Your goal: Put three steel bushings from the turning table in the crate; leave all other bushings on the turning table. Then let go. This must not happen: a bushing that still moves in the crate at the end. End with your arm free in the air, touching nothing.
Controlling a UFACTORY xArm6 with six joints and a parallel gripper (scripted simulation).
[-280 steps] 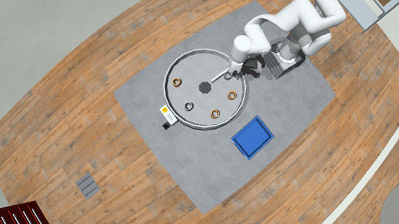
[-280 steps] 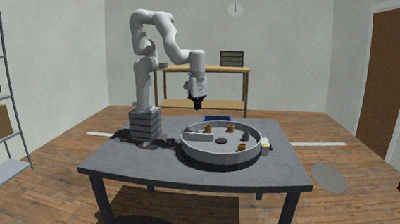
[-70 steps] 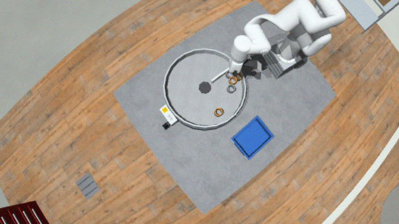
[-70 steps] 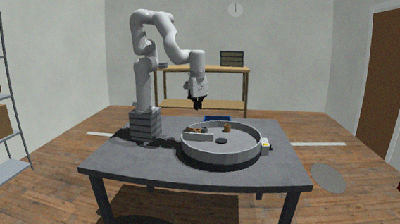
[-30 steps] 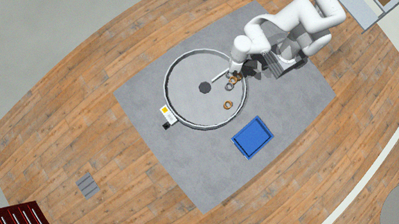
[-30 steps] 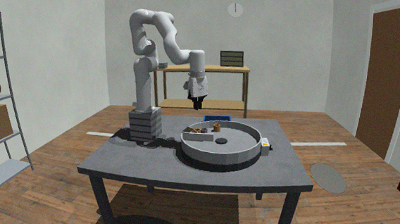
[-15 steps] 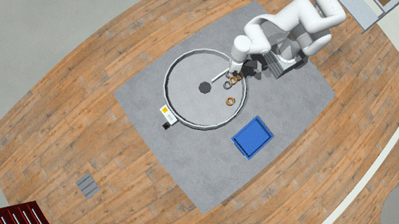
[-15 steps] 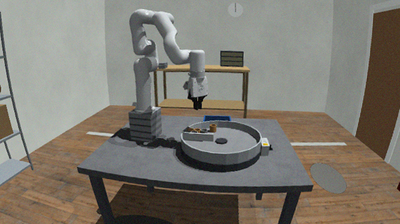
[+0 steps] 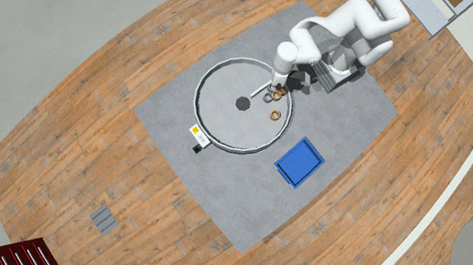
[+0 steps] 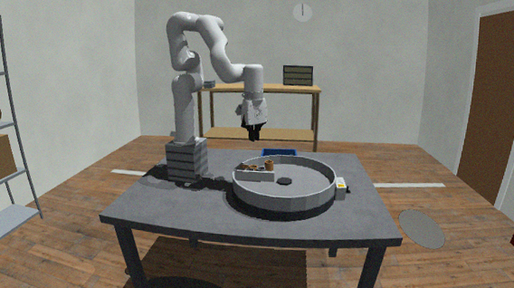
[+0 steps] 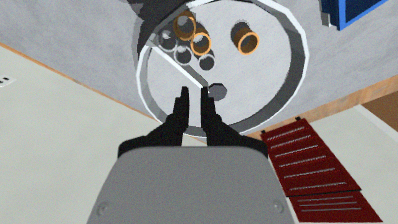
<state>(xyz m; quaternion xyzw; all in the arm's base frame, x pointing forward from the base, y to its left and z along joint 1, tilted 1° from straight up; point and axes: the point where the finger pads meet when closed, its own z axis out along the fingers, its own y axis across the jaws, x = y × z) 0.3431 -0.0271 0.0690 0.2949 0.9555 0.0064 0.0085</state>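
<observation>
The round turning table (image 9: pixel 243 105) holds a cluster of bushings at its rim near the arm. In the wrist view three grey steel bushings (image 11: pixel 183 54) lie beside two orange ones (image 11: pixel 192 35). A third orange bushing (image 11: pixel 245 40) stands apart and also shows in the overhead view (image 9: pixel 275 114). The blue crate (image 9: pixel 299 162) sits on the table beside the turning table and looks empty. My gripper (image 11: pixel 194 95) (image 10: pixel 254 137) hangs high above the cluster at the table's rim. Its fingers stand close together with a thin gap and nothing between them.
A white deflector bar (image 9: pixel 260 89) runs from the rim towards the dark hub (image 9: pixel 243 103). A small control box (image 9: pixel 199 136) sits at the turning table's outer edge. The arm's base block (image 10: pixel 186 159) stands on the table to the left of the cluster in the exterior view.
</observation>
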